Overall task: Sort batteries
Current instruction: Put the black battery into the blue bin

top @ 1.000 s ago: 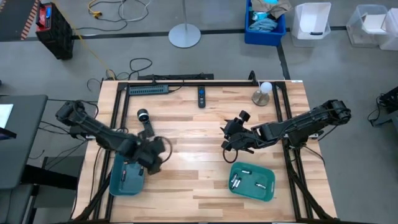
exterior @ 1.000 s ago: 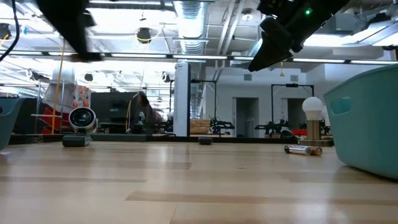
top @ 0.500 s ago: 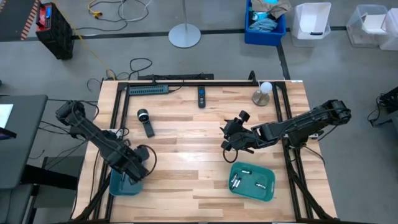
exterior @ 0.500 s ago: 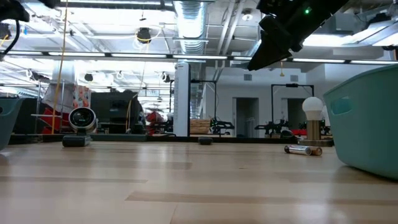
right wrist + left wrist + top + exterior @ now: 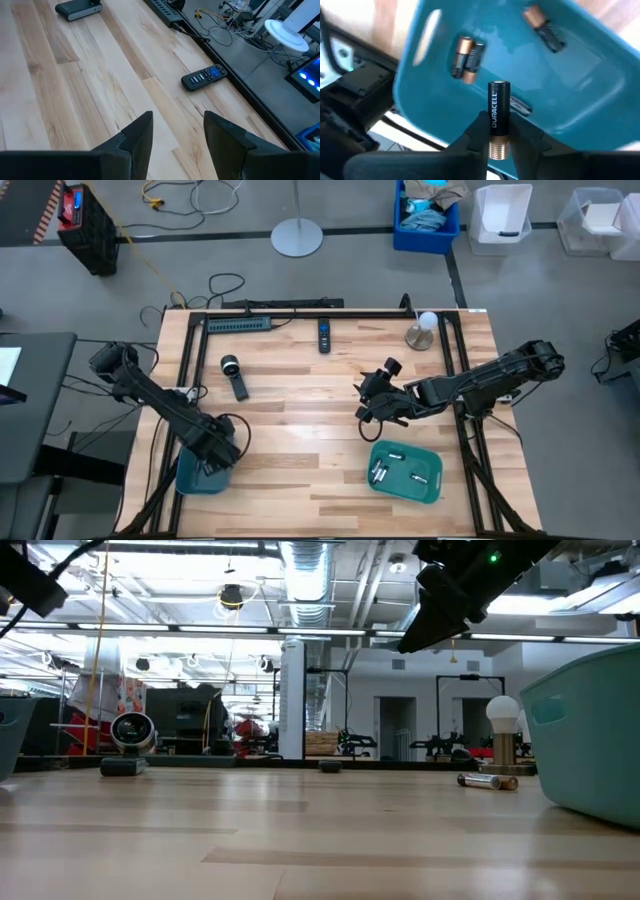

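My left gripper (image 5: 212, 460) hangs over the left teal tray (image 5: 192, 478), shut on a black battery with a copper end (image 5: 498, 107). That tray (image 5: 440, 100) holds several more black-and-copper batteries, two of them side by side (image 5: 466, 59). My right gripper (image 5: 375, 408) is open and empty above the middle of the table; it also shows in the right wrist view (image 5: 177, 137). The right teal tray (image 5: 405, 472) holds several batteries. Two batteries (image 5: 487, 780) lie on the tabletop under my right gripper. My left gripper pinches the battery between its two fingers (image 5: 479, 131), on its sides near the copper end (image 5: 498, 134). The fingers come from above, and the battery lies along them. Its black end sticks out past the fingertips toward the tray. It is lifted clear of the tray floor.
A black remote (image 5: 324, 335) and a power strip (image 5: 238, 324) lie near the far edge. A black stick with a round knob (image 5: 234, 375) lies at the far left. A bulb lamp (image 5: 422, 330) stands at the far right. Bare wood lies between the trays.
My left gripper has gone toward the table's near left corner, from beside the left tray to over it, carrying the battery. In the low view it has passed out of the picture to the left.
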